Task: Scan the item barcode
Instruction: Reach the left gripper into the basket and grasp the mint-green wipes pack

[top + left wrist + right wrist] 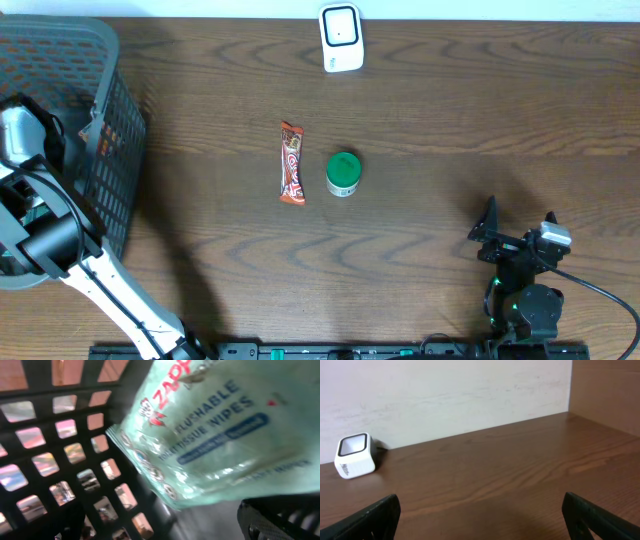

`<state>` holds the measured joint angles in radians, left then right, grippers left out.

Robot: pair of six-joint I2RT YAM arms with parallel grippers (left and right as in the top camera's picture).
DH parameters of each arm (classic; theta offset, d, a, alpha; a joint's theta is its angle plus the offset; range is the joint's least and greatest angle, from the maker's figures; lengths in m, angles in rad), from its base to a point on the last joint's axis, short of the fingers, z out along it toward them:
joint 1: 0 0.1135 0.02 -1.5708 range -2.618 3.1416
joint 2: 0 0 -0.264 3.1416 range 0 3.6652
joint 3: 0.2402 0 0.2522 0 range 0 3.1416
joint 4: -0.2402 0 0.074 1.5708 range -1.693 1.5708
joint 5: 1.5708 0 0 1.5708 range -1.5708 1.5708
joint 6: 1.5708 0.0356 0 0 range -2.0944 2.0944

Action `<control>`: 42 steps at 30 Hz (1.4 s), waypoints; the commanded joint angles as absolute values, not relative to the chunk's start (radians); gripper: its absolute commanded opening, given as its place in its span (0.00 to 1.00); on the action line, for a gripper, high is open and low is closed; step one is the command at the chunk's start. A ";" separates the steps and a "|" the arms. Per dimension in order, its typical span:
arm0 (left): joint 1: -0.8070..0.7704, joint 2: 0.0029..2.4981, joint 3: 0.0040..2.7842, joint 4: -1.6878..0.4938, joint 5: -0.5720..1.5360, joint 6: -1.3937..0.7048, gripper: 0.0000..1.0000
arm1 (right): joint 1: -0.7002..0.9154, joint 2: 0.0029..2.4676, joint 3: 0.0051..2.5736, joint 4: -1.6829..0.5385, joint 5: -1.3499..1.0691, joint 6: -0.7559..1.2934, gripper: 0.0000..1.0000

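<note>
Fingers of the right gripper (520, 215) stand spread wide with nothing between them. The right wrist view cuts them to two dark tips at its bottom corners, over bare table (520, 475).

Of the left gripper (165, 527), only one dark finger (280, 519) shows clearly, cropped at the lower right corner of the left wrist view. It sits far out to the side, so the jaws are wide apart. The other finger is lost in blur and shadow at the lower left.

Just ahead of that finger lies a pale green wipes pack (210, 440), tilted, with its top and right edges out of frame. Its print is soft but reads as flushable tissue wipes. No barcode can be made out on the face that shows. Whether the finger touches the pack cannot be told. Behind the pack is the dark lattice of the basket (45, 475).

From overhead, the left arm reaches into the grey basket at the table's left edge and hides the pack. A candy bar (291, 163) and a green-lidded jar (343, 174) lie side by side mid-table. The white scanner (341, 38) stands at the far edge, well apart from both grippers.
</note>
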<state>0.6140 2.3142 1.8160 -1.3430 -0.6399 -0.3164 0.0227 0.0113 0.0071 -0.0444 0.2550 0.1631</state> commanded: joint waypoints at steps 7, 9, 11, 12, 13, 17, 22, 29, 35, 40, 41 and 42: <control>0.619 2.370 1.594 -1.159 -0.613 -0.299 0.96 | 0.020 0.009 0.006 -0.049 0.257 0.148 0.99; 0.619 2.370 1.551 -1.124 -0.598 -0.299 0.80 | 0.020 0.009 0.006 -0.049 0.257 0.148 0.99; 0.619 2.370 1.517 -1.092 -0.563 -0.299 0.63 | 0.020 0.009 0.006 -0.049 0.257 0.148 0.99; 0.619 2.370 1.501 -1.076 -0.545 -0.299 0.52 | 0.020 0.009 0.006 -0.049 0.257 0.148 0.99; 0.619 2.370 1.486 -1.061 -0.528 -0.299 0.41 | 0.020 0.009 0.006 -0.049 0.257 0.148 0.99; 0.619 2.370 1.457 -1.032 -0.497 -0.300 0.08 | 0.020 0.009 0.006 -0.049 0.257 0.148 0.99; 0.619 2.368 1.459 -1.058 -0.497 -0.281 0.07 | 0.020 0.009 0.006 -0.049 0.257 0.148 0.99; 0.587 2.305 1.487 -1.102 -0.453 -0.285 0.07 | 0.020 0.009 0.006 -0.049 0.257 0.148 0.99; 0.514 2.191 1.488 -1.054 -0.400 -0.281 0.07 | 0.020 0.009 0.006 -0.049 0.257 0.148 0.99; 0.440 2.090 1.488 -0.982 -0.400 -0.278 0.07 | 0.020 0.009 0.006 -0.049 0.257 0.148 0.99; 0.430 2.075 1.488 -0.966 -0.400 -0.281 0.10 | 0.020 0.009 0.006 -0.049 0.257 0.148 0.99; 0.421 2.060 1.488 -0.946 -0.400 -0.292 0.39 | 0.020 0.009 0.006 -0.049 0.257 0.148 0.99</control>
